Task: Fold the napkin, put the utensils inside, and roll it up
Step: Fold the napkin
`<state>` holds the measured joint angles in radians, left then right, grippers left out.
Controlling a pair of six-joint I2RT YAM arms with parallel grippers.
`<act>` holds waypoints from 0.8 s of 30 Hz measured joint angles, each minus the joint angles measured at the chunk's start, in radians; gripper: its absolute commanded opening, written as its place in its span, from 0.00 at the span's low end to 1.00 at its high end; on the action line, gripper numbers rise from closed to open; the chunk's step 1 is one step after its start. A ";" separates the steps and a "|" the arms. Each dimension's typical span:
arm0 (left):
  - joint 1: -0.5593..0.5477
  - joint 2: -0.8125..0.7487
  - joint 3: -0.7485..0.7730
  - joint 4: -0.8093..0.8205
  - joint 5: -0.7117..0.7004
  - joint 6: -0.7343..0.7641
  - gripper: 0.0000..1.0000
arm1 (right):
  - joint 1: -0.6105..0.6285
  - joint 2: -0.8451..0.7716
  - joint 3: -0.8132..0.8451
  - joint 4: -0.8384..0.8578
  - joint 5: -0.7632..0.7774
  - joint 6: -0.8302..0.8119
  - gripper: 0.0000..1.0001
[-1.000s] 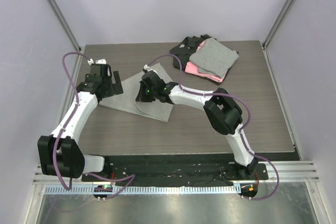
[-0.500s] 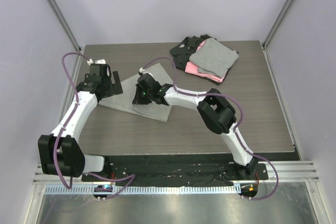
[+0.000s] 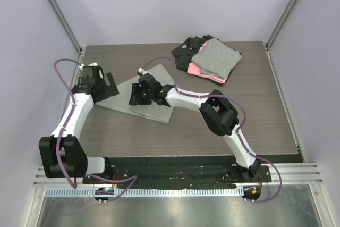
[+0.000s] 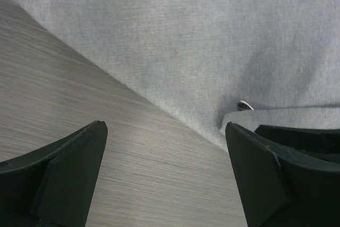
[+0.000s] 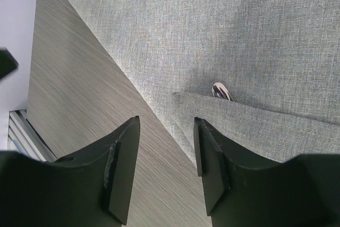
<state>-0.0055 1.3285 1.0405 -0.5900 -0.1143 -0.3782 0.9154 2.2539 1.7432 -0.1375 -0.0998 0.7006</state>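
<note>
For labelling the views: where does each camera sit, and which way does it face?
Top external: above, behind the bases, looking down on table; both arms show.
Left wrist: behind left gripper, looking down at napkin edge; own fingers show.
Right wrist: behind right gripper, looking down at napkin fold; own fingers show.
Wrist views share the utensil tip.

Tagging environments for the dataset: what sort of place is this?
Probably a lab robot workcell, not a home: plain pale panels on metal posts enclose a wood-grain table, with the left arm and right arm bolted to a black plate at its near edge.
</note>
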 measured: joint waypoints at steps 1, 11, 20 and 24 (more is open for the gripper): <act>0.021 0.000 -0.005 0.003 0.011 -0.009 1.00 | 0.000 -0.002 -0.004 0.006 0.000 -0.004 0.54; 0.336 0.013 -0.153 0.114 0.188 -0.156 0.84 | -0.037 -0.267 -0.284 0.106 -0.026 -0.029 0.54; 0.467 0.103 -0.201 0.265 0.212 -0.270 0.67 | -0.306 -0.673 -0.560 0.250 -0.091 -0.030 0.54; 0.543 0.188 -0.207 0.336 0.226 -0.301 0.66 | -0.406 -0.780 -0.644 0.246 -0.105 -0.035 0.54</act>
<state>0.5377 1.5169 0.8333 -0.2543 0.1120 -0.6788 0.5095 1.4738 1.0992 0.1089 -0.2047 0.6651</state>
